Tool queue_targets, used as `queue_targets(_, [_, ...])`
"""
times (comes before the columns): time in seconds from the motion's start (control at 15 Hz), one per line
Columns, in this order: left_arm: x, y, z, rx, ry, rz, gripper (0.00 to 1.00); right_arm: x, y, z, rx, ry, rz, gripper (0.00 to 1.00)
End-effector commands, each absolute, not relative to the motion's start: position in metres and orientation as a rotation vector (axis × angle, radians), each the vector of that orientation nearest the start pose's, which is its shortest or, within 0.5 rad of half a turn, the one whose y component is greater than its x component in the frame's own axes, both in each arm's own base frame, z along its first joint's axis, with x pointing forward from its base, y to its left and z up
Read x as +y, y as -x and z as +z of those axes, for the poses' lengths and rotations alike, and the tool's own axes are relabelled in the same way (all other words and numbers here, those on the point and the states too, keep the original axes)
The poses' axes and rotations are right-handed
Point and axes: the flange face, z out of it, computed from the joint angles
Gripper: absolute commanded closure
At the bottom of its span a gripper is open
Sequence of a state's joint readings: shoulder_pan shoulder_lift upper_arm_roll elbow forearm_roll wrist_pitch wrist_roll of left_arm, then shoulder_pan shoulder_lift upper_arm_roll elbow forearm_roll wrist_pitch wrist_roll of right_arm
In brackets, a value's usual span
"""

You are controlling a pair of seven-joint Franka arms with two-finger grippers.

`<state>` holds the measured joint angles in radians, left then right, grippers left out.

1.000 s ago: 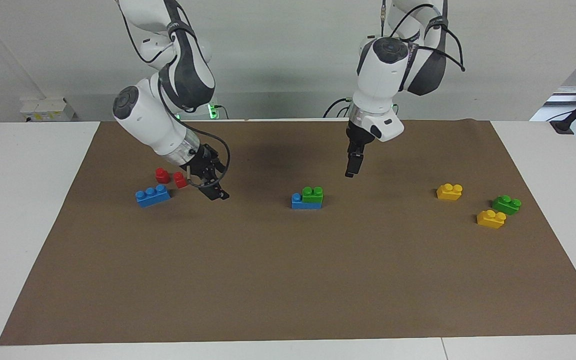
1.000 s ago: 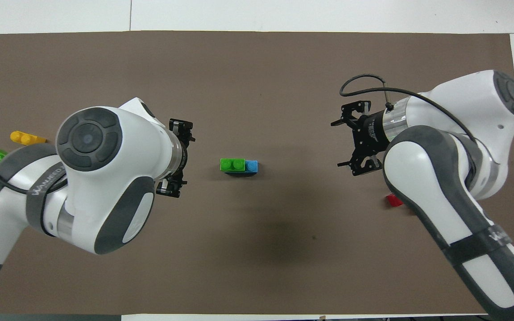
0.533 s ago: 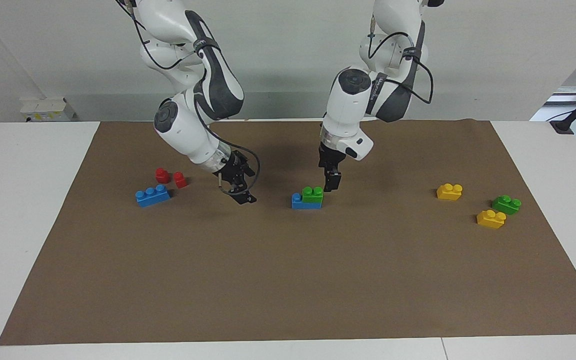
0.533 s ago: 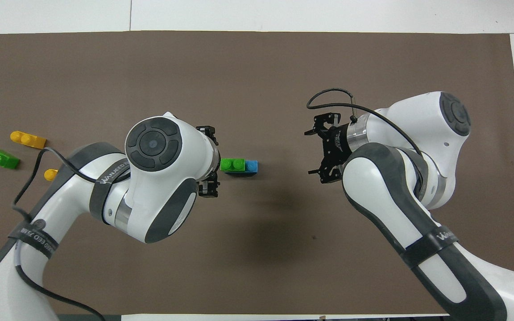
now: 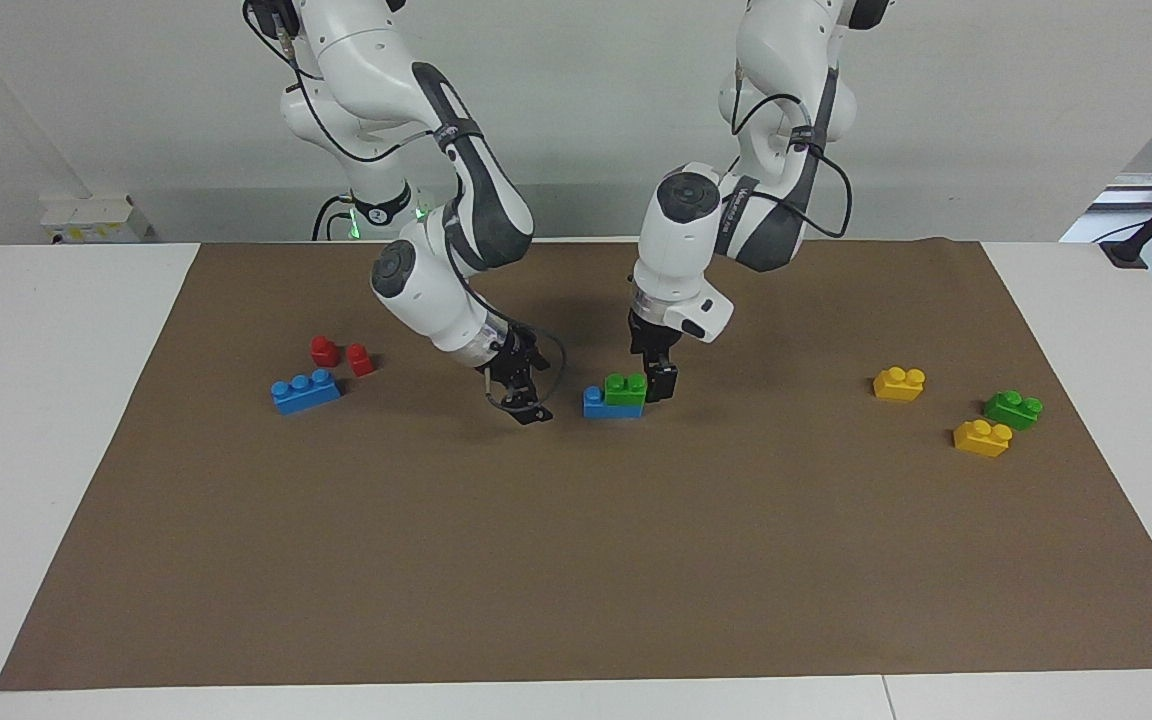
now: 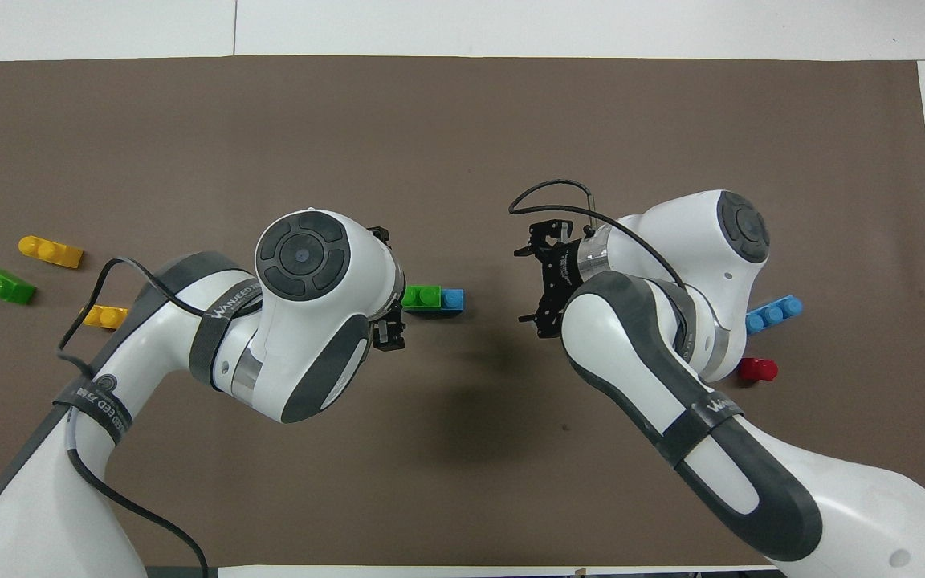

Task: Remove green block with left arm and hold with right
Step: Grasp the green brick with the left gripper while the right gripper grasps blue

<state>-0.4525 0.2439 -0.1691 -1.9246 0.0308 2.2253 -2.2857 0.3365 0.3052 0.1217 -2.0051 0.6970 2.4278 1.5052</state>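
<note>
Both grippers have closed in on the central stack since a second ago; bricks unmoved.

Listed across the facing view:

1. Red pieces (image 5: pixel 341 355) and loose blue brick (image 5: pixel 306 390), toward the right arm's end of the brown mat (image 5: pixel 576 560). Untouched.
2. Right gripper (image 5: pixel 524 400): low over the mat, just beside the stack's blue end, not touching. Jaws spread wide, nothing held.
3. Blue base brick (image 5: pixel 596 402): on the mat at centre, carrying item 4.
4. Green block (image 5: pixel 626 388): seated on the base brick, at the end toward the left arm.
5. Left gripper (image 5: pixel 658 378): still above the green block's end, not touching it. Jaws wide apart, nothing held.
6. Yellow bricks (image 5: pixel 899 383) (image 5: pixel 982 438) and second green brick (image 5: pixel 1013 409), toward the left arm's end. Untouched.

Risks, as judged: should the left gripper pull before the right clamps the base, the whole stack would probably lift or skid. A finger descending onto the studs could tip the pair.
</note>
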Motion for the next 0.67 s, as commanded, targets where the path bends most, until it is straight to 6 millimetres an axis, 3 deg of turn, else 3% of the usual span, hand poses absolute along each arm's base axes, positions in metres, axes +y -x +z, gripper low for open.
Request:
queue_targets(0.0, [-0.356, -0.502, 0.365, 2.273, -2.073, 0.017, 0.00, 0.285, -0.546, 0.308, 1.946, 1.867, 0.506, 0.03])
queue_targets(0.33, [-0.355, -0.501, 0.357, 2.286, -2.078, 0.013, 0.00, 0.311, -0.531, 0.281, 1.949, 1.887, 0.473, 0.03])
queue_targets(0.6, [-0.357, -0.502, 0.355, 2.283, -2.072, 0.014, 0.00, 0.323, -0.526, 0.271, 1.952, 1.881, 0.438, 0.03])
